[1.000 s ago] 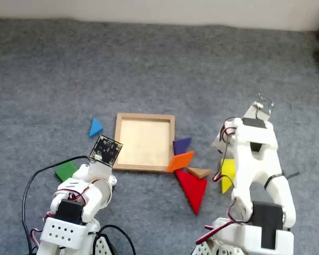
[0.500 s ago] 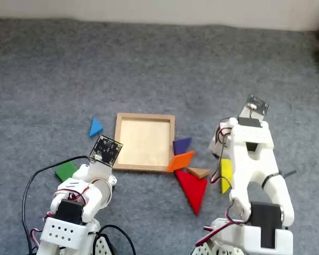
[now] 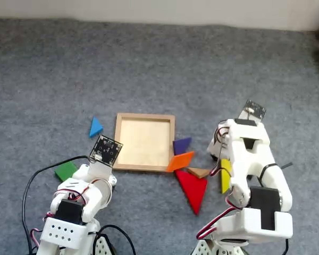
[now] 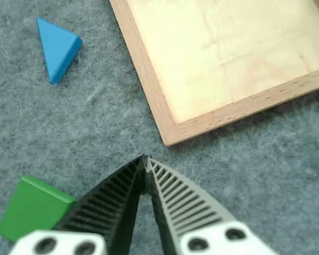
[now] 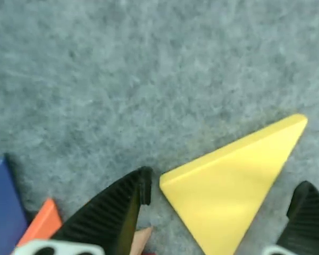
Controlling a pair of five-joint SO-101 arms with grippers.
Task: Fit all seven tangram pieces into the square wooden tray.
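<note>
yellow triangle [image 3: 225,176]: half hidden under right arm [image 3: 250,154] | long side near-to-far | right claw [image 5: 223,191]: spread wide over it | left claw [image 4: 146,164]: pinched together, empty

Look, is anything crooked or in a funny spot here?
Yes. The orange piece sits tilted against a corner of the wooden tray, seemingly overlapping its rim instead of lying flat inside. The rest lie scattered on the grey carpet, none in the tray yet.

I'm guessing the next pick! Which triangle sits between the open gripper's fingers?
The yellow triangle, between the right gripper's open fingers; the red triangle and blue triangle lie elsewhere.
</note>
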